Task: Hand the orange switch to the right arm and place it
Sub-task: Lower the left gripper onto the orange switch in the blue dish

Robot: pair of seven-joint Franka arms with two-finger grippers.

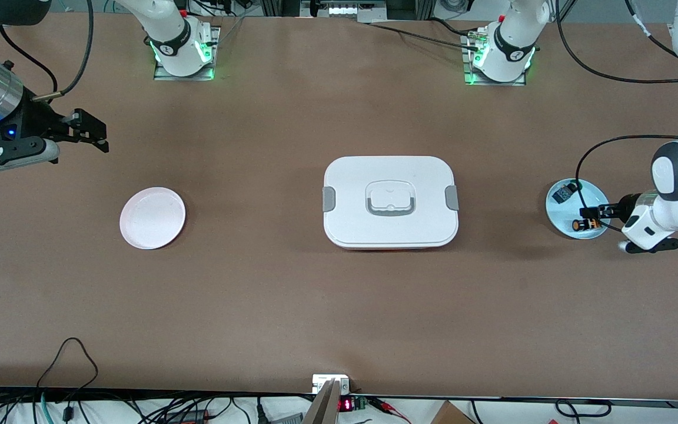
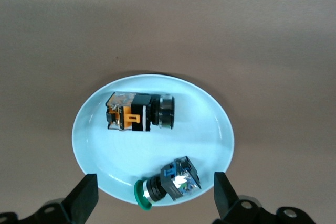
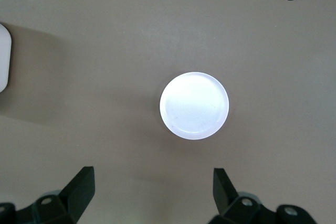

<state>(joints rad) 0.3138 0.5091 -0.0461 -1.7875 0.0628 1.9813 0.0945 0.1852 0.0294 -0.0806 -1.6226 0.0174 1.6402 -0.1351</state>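
- The orange switch (image 2: pixel 139 111) lies on its side on the blue plate (image 2: pixel 100 153), apart from the green-tipped part (image 2: pixel 168 184).
- Left gripper (image 1: pixel 593 213) hangs over this plate, jaws spread, holding nothing; the front view partly hides the switch.
- Right gripper (image 1: pixel 89 131), jaws spread, waits above the table near the white plate (image 1: pixel 152 218).
- A lidded white box (image 1: pixel 391 202) sits between the plates.

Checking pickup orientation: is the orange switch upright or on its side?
On its side: the orange switch lies flat on the blue plate, its dark cap facing sideways.
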